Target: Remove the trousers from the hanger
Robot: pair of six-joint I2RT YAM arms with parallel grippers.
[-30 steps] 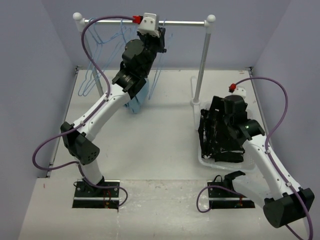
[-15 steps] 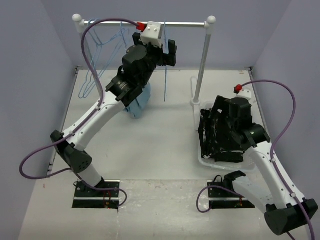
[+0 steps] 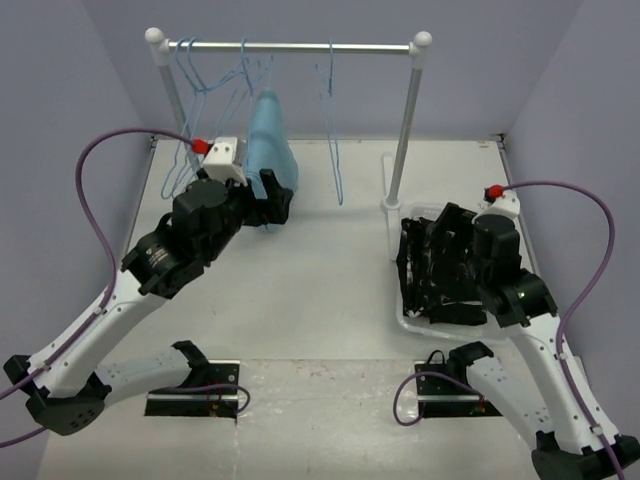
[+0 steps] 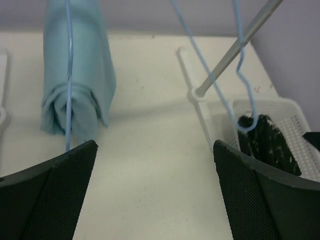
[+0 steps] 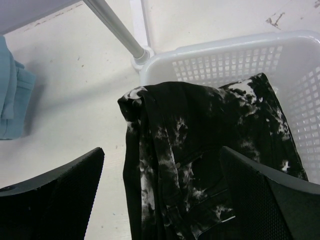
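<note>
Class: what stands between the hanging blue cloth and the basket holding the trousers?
An empty hanger and the rack's right post; the overhead view shows both.

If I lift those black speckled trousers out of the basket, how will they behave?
Probably floppy: the trousers lie folded and creased, draped over the rim of the white basket. A one-point lift would likely leave the rest hanging and dragging on that rim.

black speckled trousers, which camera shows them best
The right wrist view: the black fabric trousers with white paint-like patches fill the frame, draped over the white plastic basket's rim. The top external view shows them small, partly hidden by the right arm. The left wrist view catches only a corner in the basket.
</note>
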